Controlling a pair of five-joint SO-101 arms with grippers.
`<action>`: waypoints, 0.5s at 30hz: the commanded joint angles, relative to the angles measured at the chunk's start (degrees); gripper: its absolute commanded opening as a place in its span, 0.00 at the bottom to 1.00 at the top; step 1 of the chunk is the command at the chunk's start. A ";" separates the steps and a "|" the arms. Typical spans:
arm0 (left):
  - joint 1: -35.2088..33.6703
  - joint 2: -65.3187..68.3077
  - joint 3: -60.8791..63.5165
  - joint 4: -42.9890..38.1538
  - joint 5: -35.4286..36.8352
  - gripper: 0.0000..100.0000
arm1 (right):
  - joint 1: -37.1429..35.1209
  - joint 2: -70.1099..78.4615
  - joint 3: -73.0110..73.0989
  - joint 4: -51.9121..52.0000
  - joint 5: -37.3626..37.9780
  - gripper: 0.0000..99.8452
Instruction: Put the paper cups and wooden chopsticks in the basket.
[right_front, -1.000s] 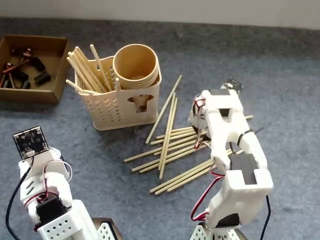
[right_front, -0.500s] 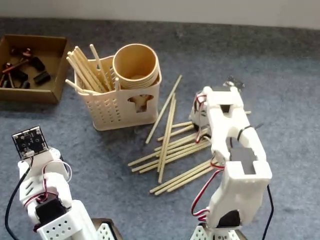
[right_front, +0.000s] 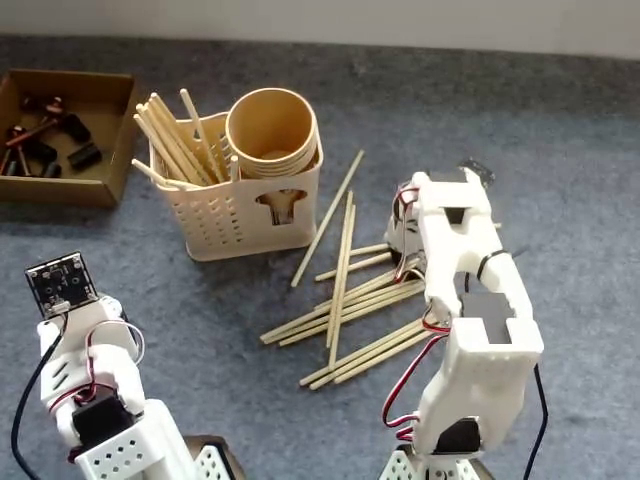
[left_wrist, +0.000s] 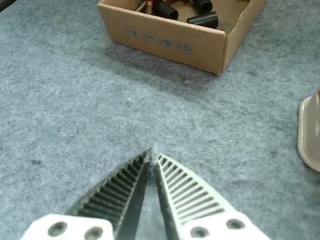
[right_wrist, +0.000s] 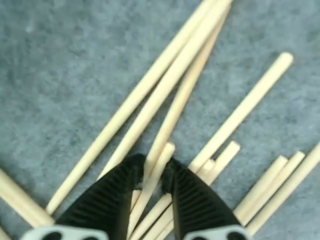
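Wooden chopstick (right_wrist: 165, 152) clamped in the closed right gripper (right_wrist: 151, 170), low centre of frame; roughly a dozen loose chopsticks (right_front: 345, 305) fanned around it; one basket (right_front: 240, 228) upper left, holding one stack of paper cups (right_front: 272, 130); left gripper (left_wrist: 152, 161) closed on nothing

Legible text: none. Markings: one short row of small blue printed symbols on the outer side wall of the cardboard box (left_wrist: 165, 42), seen from the left wrist; too small to make out as words, numbers or signs
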 joint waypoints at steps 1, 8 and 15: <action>1.98 -0.57 -1.45 -1.14 -0.09 0.01 | 0.66 0.04 -0.48 1.19 0.18 0.01; 1.98 -0.57 -1.45 -1.14 -0.09 0.01 | 0.66 -6.64 -0.31 5.93 0.18 0.01; 1.98 -0.57 -1.45 -1.14 -0.09 0.01 | 0.66 -14.02 -0.22 5.93 0.18 0.01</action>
